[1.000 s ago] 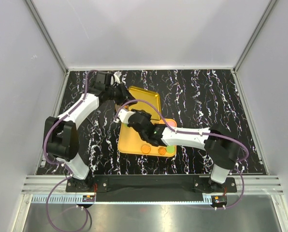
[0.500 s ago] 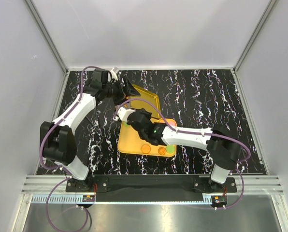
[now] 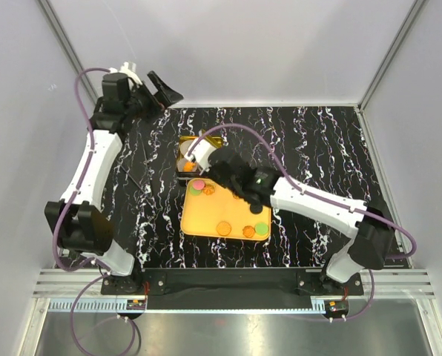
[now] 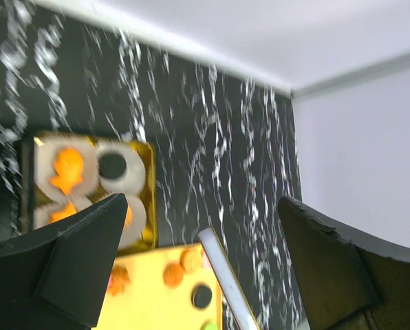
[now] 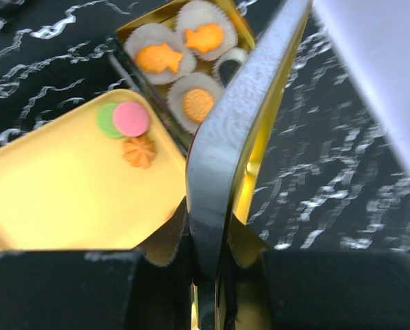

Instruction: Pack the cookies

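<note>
An open gold box [image 3: 182,141] holds white paper cups with orange cookies [image 5: 160,58] in them. Loose cookies lie on the yellow tray [image 3: 206,215]: pink [image 5: 131,118], green [image 5: 107,118] and an orange flower shape [image 5: 139,151] at its far corner, two orange and one green [image 3: 261,229] along its near edge. My right gripper [image 5: 222,227] is shut on the edge of the box's lid [image 5: 239,130], which stands upright beside the box. My left gripper [image 3: 169,87] hangs open and empty, high at the back left, looking down on the box [image 4: 146,192] and tray [image 4: 150,302].
The black marbled table [image 3: 317,163] is walled in by white panels at the back and both sides. The right arm [image 3: 310,204] reaches diagonally over the tray's right corner. The left arm [image 3: 95,159] stretches up along the left wall.
The left gripper opened, let go near the lid and swung up and back to the far left. The lid, flat behind the tray before, now stands on edge in the right gripper, baring the box.
</note>
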`<state>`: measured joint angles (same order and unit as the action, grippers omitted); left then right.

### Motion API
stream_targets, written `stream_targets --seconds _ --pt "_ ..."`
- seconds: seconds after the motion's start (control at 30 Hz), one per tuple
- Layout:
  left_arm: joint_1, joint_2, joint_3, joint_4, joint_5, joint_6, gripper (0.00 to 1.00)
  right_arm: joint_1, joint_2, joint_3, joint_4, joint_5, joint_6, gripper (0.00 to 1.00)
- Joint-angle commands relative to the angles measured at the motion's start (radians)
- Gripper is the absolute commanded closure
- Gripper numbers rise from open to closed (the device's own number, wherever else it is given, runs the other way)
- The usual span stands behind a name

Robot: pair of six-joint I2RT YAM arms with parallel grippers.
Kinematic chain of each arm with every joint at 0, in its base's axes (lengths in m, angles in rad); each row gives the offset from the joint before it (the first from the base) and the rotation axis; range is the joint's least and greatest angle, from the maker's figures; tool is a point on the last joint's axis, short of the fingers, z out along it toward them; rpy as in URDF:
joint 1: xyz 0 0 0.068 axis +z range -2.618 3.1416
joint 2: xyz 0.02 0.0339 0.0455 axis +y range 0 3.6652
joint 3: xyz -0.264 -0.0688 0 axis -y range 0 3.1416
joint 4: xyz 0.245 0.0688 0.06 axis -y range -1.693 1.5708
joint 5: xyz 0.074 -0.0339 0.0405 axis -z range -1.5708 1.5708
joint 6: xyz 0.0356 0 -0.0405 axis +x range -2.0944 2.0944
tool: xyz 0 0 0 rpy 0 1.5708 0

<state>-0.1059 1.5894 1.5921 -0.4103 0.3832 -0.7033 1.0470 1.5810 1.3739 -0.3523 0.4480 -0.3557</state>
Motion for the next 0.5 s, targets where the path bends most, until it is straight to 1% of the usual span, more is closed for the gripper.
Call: stream_targets --seconds 0.0,0.03,0.07,0.1,0.13,0.17,0.2,0.23,0.27,0.3,0.37,0.4,0.47 --pt "0.02 -0.094 0.045 -0.001 -0.111 0.028 0.01 -0.117 -0.023 0.101 -0.09 -0.321 0.171 1.0" --pt "0.018 -0.127 0.029 0.007 -0.131 0.031 0.01 -0.199 -0.001 0.119 -0.089 -0.4 0.24 1.0" --pt "0.018 -0.146 0.007 0.014 -0.145 0.034 0.01 -0.241 0.014 0.143 -0.089 -0.49 0.277 1.0" --pt "0.018 -0.161 -0.045 0.019 -0.17 0.034 0.02 -0.281 0.034 0.201 -0.093 -0.681 0.315 1.0" --pt "0.015 -0.192 -0.075 0.015 -0.187 0.036 0.03 -0.354 0.072 0.224 -0.067 -0.766 0.407 1.0" --pt "0.011 -0.207 -0.104 0.015 -0.205 0.047 0.03 -0.382 0.092 0.243 -0.041 -0.842 0.456 1.0" --pt "0.008 -0.221 -0.179 0.018 -0.251 0.05 0.04 -0.412 0.112 0.273 -0.01 -0.98 0.547 1.0" --pt "-0.003 -0.248 -0.22 0.04 -0.266 0.053 0.04 -0.433 0.161 0.293 0.045 -1.04 0.593 1.0" --pt "-0.008 -0.255 -0.294 0.048 -0.277 0.059 0.04 -0.468 0.189 0.315 0.068 -1.083 0.641 1.0" --pt "-0.017 -0.261 -0.325 0.056 -0.299 0.06 0.05 -0.482 0.251 0.361 0.108 -1.154 0.723 1.0" --pt "-0.031 -0.261 -0.412 0.085 -0.311 0.068 0.06 -0.519 0.313 0.408 0.166 -1.248 0.808 1.0" --pt "-0.046 -0.264 -0.435 0.103 -0.325 0.073 0.06 -0.528 0.37 0.421 0.229 -1.269 0.886 1.0" --pt "-0.057 -0.267 -0.487 0.122 -0.342 0.083 0.06 -0.548 0.422 0.432 0.31 -1.319 0.964 1.0"
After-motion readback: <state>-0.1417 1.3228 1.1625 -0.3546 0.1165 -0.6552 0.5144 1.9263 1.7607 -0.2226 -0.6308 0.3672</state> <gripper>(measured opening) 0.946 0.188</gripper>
